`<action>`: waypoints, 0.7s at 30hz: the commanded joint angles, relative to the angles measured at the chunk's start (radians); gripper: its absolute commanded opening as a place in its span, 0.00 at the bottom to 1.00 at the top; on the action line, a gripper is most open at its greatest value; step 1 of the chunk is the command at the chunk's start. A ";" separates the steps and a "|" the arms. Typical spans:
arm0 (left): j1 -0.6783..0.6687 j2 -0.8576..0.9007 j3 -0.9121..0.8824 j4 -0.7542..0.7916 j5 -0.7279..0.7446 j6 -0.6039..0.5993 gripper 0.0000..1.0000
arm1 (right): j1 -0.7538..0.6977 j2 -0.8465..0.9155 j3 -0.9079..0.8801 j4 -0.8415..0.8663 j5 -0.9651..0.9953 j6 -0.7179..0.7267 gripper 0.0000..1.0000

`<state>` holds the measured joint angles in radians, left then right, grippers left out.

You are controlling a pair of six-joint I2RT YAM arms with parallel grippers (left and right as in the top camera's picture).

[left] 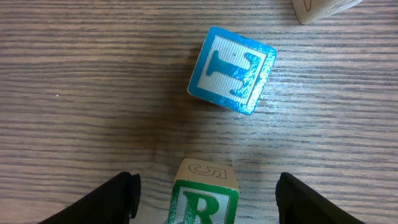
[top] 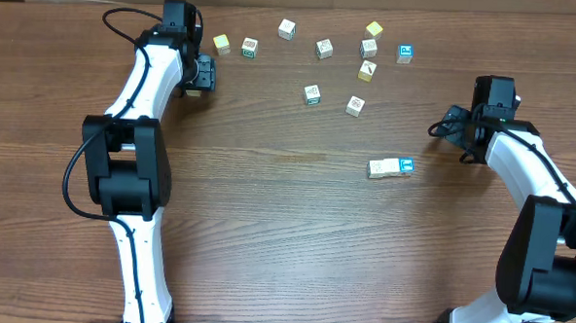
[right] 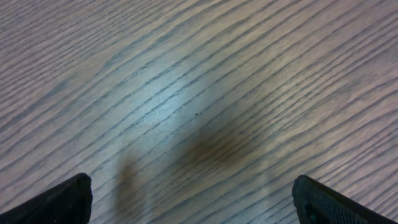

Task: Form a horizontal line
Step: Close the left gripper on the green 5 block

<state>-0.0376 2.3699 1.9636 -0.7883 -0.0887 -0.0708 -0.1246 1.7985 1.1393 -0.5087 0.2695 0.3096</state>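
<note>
The horizontal line (top: 391, 168) lies right of the table's middle: three small touching cubes in a row, cream towards the left and blue at the right end. My left gripper (top: 202, 76) is at the far left, open. In the left wrist view its fingers (left: 205, 190) stand either side of a cube with a green "R" face (left: 204, 198), without touching it. A blue "T" cube (left: 231, 70) lies just beyond. My right gripper (top: 449, 125) is open and empty over bare wood (right: 193, 193), right of the row.
Several loose cubes lie across the far side: a yellow one (top: 221, 44), a green-marked one (top: 249, 47), another yellow one (top: 367, 71), a blue one (top: 405, 54), and two nearer ones (top: 312, 94) (top: 355, 105). A cream cube's corner (left: 320, 7) shows top right.
</note>
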 commanded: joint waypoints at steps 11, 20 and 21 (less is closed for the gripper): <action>-0.003 0.042 0.002 0.034 0.012 0.011 0.44 | -0.001 -0.001 0.013 0.006 0.005 0.000 1.00; -0.003 0.028 0.031 -0.035 0.013 0.011 0.24 | -0.001 -0.001 0.013 0.006 0.005 0.000 1.00; -0.003 0.024 0.031 -0.038 0.016 0.011 0.25 | -0.001 -0.001 0.013 0.006 0.005 0.000 1.00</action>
<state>-0.0376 2.3981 1.9717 -0.8158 -0.0856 -0.0677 -0.1242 1.7988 1.1393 -0.5091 0.2695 0.3107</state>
